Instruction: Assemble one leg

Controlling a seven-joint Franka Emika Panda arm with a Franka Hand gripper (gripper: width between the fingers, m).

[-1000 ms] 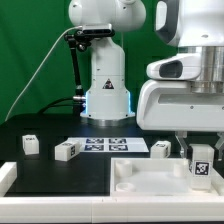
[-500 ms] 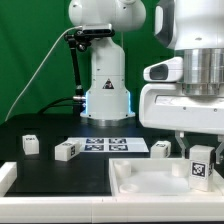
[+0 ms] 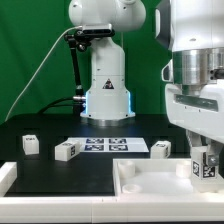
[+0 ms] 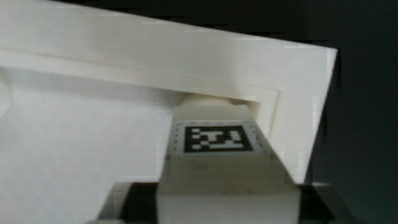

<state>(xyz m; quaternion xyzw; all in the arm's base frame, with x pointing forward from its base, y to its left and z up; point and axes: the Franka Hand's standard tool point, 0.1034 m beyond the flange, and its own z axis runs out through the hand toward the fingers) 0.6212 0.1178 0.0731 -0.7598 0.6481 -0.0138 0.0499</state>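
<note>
My gripper (image 3: 205, 155) is shut on a leg (image 3: 208, 168), a small white block with a black-and-white tag. It holds the leg upright over the near right corner of the large white tray-like board (image 3: 145, 182). In the wrist view the leg (image 4: 217, 150) runs from between the dark fingers (image 4: 143, 200) to the board's raised rim corner (image 4: 285, 85). Its far end sits close to that inner corner; I cannot tell whether it touches. Three more legs lie on the black table: one (image 3: 31, 144) at the left, one (image 3: 67, 150) beside it, one (image 3: 160, 148) behind the board.
The marker board (image 3: 108, 145) lies flat mid-table in front of the arm's white base (image 3: 107, 95). A white rim piece (image 3: 6, 176) shows at the exterior view's left edge.
The arm and gripper have turned in place, keeping the leg at the board's right corner. The loose legs have not moved.
</note>
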